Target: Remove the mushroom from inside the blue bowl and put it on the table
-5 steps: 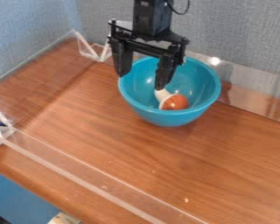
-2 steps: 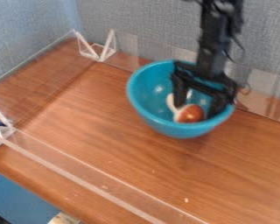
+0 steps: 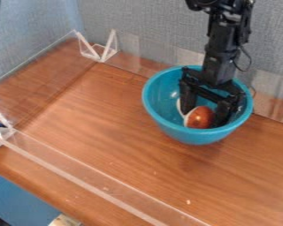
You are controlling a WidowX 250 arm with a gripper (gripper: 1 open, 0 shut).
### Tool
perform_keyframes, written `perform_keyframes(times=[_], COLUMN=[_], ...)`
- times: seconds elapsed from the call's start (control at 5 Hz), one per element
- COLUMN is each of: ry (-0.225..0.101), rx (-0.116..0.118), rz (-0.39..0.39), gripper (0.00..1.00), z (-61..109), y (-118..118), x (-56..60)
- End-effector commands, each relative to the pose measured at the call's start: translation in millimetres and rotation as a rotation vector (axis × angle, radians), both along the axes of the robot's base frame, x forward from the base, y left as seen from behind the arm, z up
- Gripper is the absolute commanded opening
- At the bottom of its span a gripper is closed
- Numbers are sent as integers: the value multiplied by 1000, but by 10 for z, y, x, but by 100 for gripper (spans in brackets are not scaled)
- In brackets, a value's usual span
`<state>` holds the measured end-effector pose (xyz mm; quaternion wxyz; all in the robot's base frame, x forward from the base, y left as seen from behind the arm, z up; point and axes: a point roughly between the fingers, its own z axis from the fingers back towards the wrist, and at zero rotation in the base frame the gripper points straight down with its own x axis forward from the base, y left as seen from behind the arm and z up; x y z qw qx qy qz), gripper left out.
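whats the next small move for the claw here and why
Probably close the claw on the mushroom. It is already lowered inside the blue bowl, pointing down with its fingers spread on either side of the orange-brown cap, and nothing is held yet. Whether the fingers sit low enough for a firm grip is hard to tell from this view; if not, dip slightly first.

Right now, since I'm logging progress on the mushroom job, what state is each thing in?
Mushroom: lying inside the bowl, not lifted.
Blue bowl: upright on the table, near its far right edge.
Hand: open, pointing down into the bowl, fingers either side of the mushroom.
Table: mushroom not yet on it.
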<state>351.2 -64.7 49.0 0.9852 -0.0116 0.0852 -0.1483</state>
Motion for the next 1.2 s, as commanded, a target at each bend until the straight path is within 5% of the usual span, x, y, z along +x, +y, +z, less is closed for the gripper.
perform_keyframes(times=[0.0,0.2,1.0], ry=[-89,-93,-126], rx=[-14,-19,-54], rz=[-25,-64,-74], gripper=[0,0,0], z=[248,237,687], y=[234,398,390], x=[80,85,130])
